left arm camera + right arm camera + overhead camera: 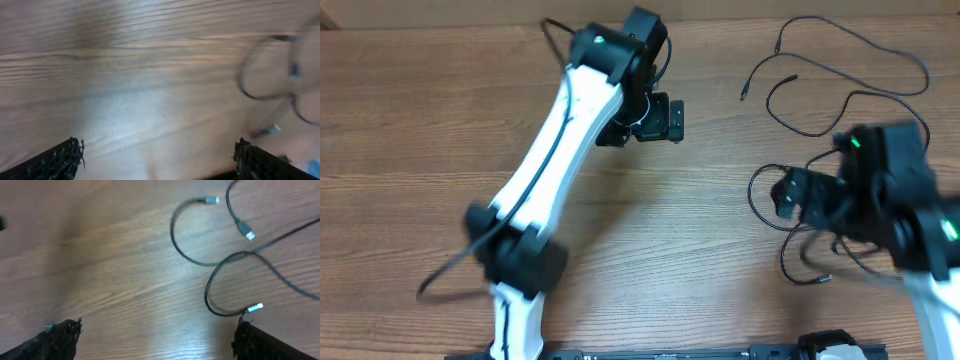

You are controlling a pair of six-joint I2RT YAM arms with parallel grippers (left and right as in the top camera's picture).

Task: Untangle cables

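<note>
Right claw (155, 336) is spread wide, nothing between its fingers, just bare wooden tabletop (100, 280) under it. Just ahead of it, off toward one finger, the cables (172, 230) lie loose in open loops, three silver plug tips (255, 307) showing. From above, more black strands curl around that claw and run well beyond it. Left claw (157, 152) is released too, gaping over bare wood; off to its side, blurred cable loops.
</note>
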